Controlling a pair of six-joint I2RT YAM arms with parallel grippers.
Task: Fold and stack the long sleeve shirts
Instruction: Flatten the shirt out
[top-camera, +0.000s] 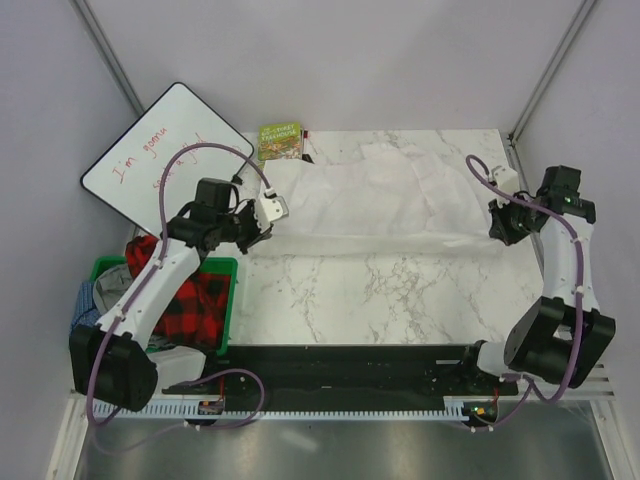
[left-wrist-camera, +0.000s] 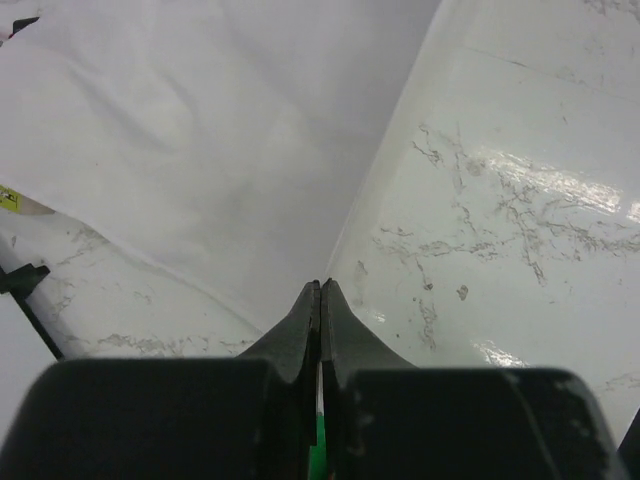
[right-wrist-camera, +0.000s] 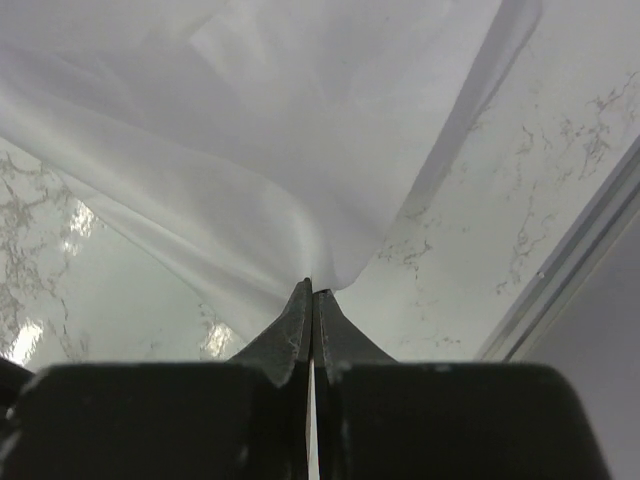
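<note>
A big white shirt (top-camera: 380, 200) lies spread out on the far half of the desk (top-camera: 380, 300). It goes almost from one side of the marble top to the other. Its near edge runs in a straight line between the two claws.

The left claw (left-wrist-camera: 320, 290) is shut tight on the left corner of the white shirt. Its two black fingers are pressed together, and the cloth comes to a point right at their tips.

The right claw (right-wrist-camera: 312, 290) is shut tight on the right end of the white shirt, near the right edge of the desk. The cloth bunches up and runs into its tips.

A small green book (top-camera: 280, 140) sits at the far left corner of the desk, just beside the shirt. A whiteboard (top-camera: 165, 150) with red writing leans to the left of it. Next to the left arm is a green bin (top-camera: 222, 268) with a red and black checked cloth (top-camera: 195, 305) in it
</note>
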